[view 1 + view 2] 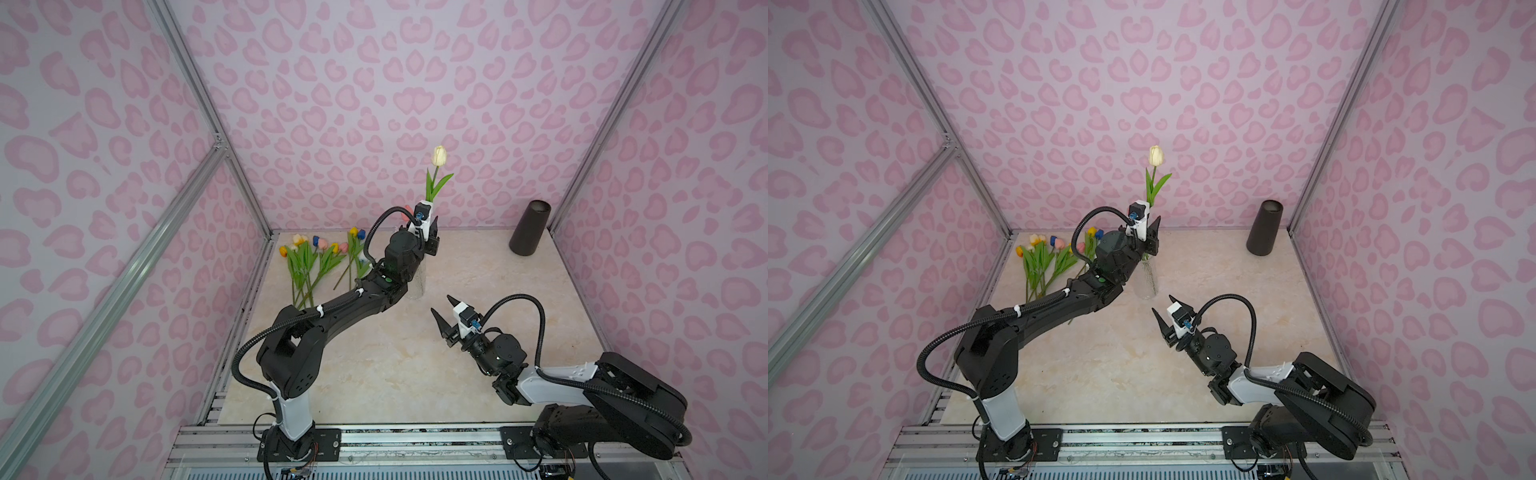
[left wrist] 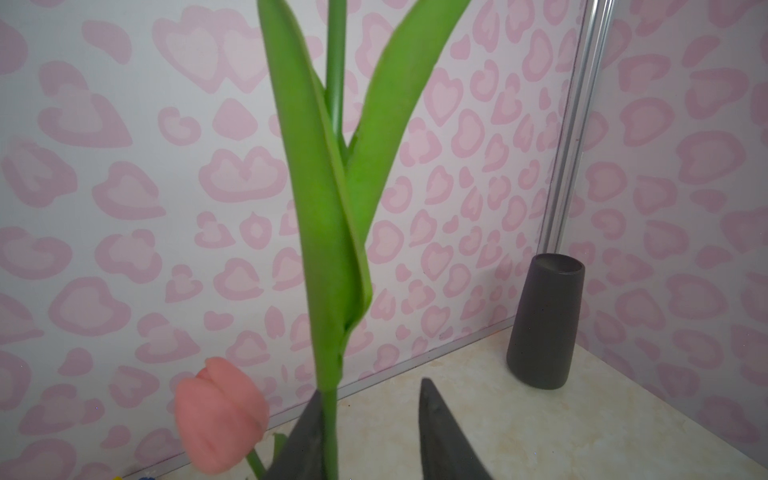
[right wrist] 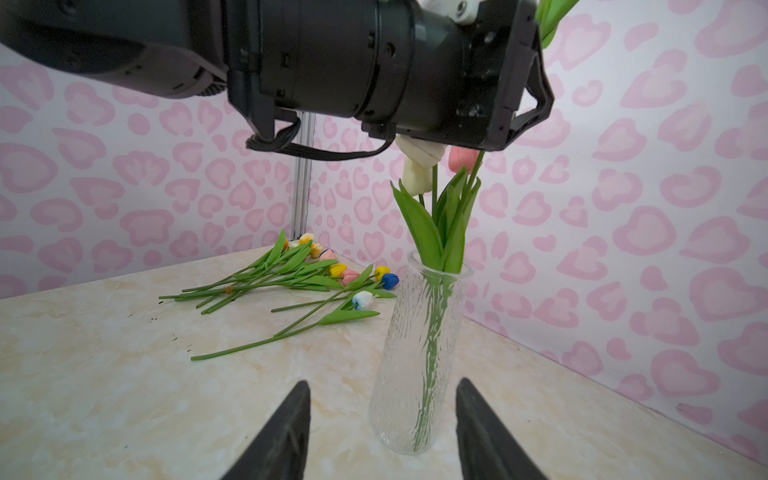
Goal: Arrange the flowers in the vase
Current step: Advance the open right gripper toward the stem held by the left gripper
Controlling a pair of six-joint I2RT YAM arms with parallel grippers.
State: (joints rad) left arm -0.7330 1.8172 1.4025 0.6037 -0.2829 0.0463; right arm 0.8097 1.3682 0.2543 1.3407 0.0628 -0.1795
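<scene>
pink heart-print walls (image 1: 374,83) closed in the pale marbled tabletop (image 1: 519,291) on three sides, and you had a dark tapered vessel (image 1: 530,228) standing in its far right corner. your glass vase (image 3: 415,353) stood upright toward the back of the tabletop, partly hidden behind the left arm (image 1: 1059,303) in both top views. it held several stems: a pink tulip (image 2: 220,415) and a short cream tulip (image 3: 415,176) sat low over the rim, close under the left wrist, and a tall cream tulip (image 1: 439,156) rose well above them, upright against the back wall. your left jaws were up at that tall stem, above the vase mouth, and they stood parted: in the left wrist view the stem ran right along one finger (image 2: 303,449), while the other finger (image 2: 444,436) was clear of it with tabletop showing between, so nothing was clamped. the rest of the flowers (image 1: 320,257) lay flat in a loose bunch at the far left, heads toward the back wall, yellow, pink, blue and white among them, beside the vase on its left. your right jaws hung over the tabletop on the near side of the vase, pointing at it, spread apart and empty.
</scene>
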